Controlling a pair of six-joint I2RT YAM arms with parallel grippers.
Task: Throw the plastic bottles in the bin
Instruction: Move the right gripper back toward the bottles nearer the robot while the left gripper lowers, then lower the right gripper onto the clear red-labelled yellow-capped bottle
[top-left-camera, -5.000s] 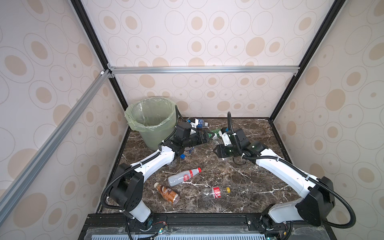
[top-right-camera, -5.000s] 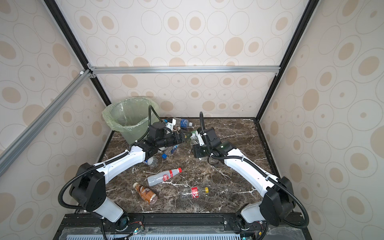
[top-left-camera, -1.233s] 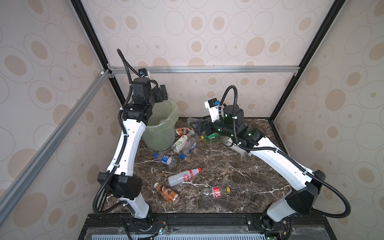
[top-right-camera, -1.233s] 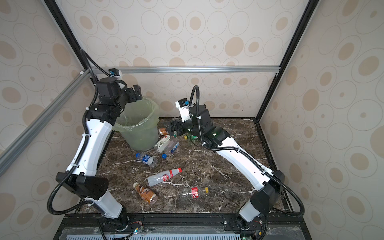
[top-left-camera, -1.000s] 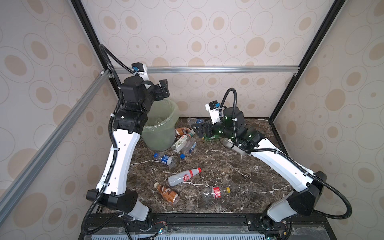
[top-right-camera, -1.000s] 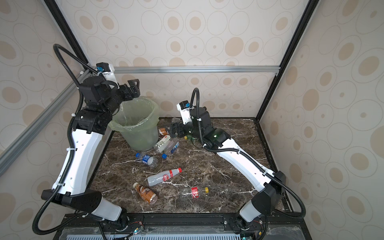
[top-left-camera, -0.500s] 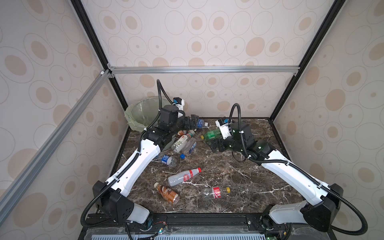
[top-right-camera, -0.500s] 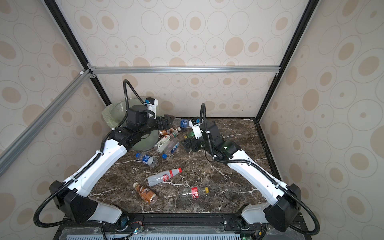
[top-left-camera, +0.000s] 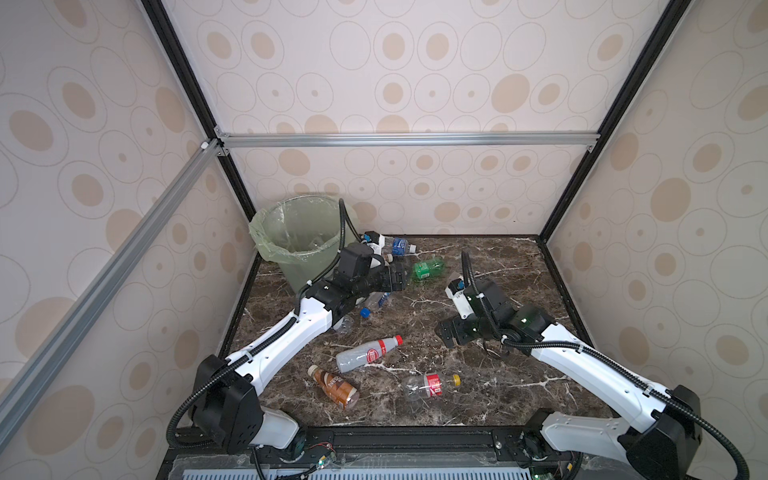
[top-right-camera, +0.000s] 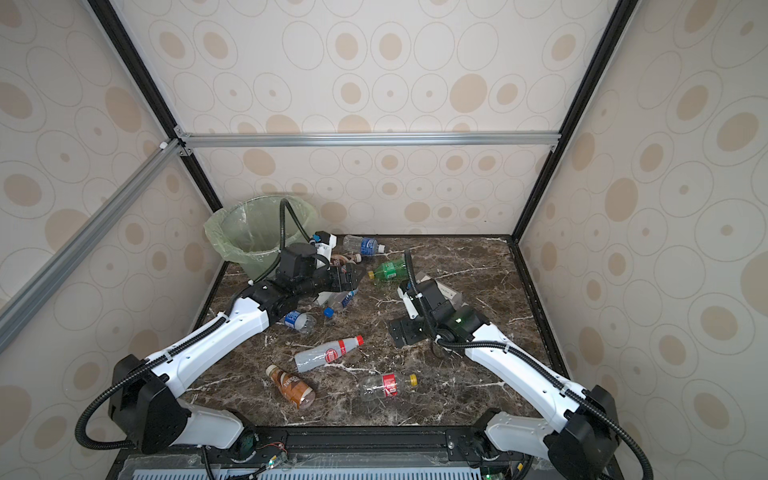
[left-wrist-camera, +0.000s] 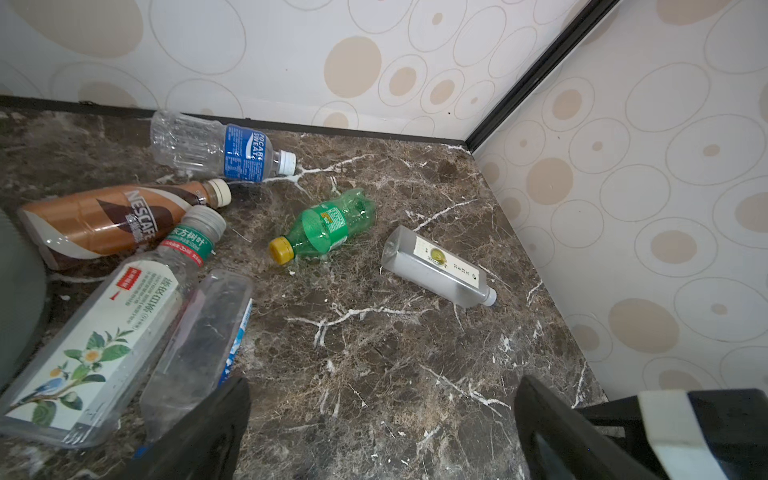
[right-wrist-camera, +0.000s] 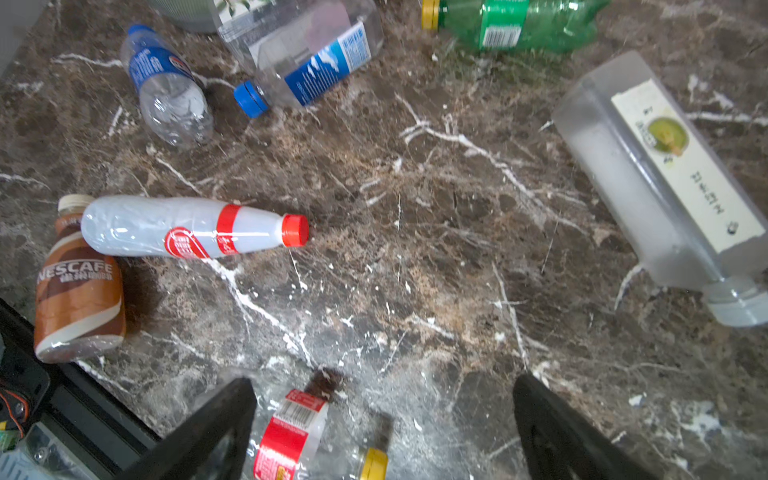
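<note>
The pale green bin (top-left-camera: 266, 249) stands at the back left in both top views. Several plastic bottles lie on the marble floor. My left gripper (top-left-camera: 399, 278) hangs open and empty beside the bin, over a brown bottle (left-wrist-camera: 108, 220), a white-labelled one (left-wrist-camera: 104, 332) and a clear one (left-wrist-camera: 199, 345). The green bottle (left-wrist-camera: 328, 226) and a square frosted bottle (left-wrist-camera: 440, 270) lie ahead of it. My right gripper (top-left-camera: 451, 332) is open mid-floor, above a red-labelled clear bottle (right-wrist-camera: 291, 436). A white red-capped bottle (right-wrist-camera: 187, 226) and a second brown one (right-wrist-camera: 79, 291) lie nearby.
Patterned walls and black corner posts (top-left-camera: 582, 158) box in the floor. An aluminium crossbar (top-left-camera: 399, 139) runs across the back, well above the bin. A black rail (top-left-camera: 395, 436) edges the front. A blue-labelled clear bottle (top-left-camera: 397, 245) lies against the back wall.
My left arm has dropped from high over the bin to lower down beside it. My right gripper has pulled back from the rear bottles to the middle of the floor. The left stayed open; the right opened wider.
</note>
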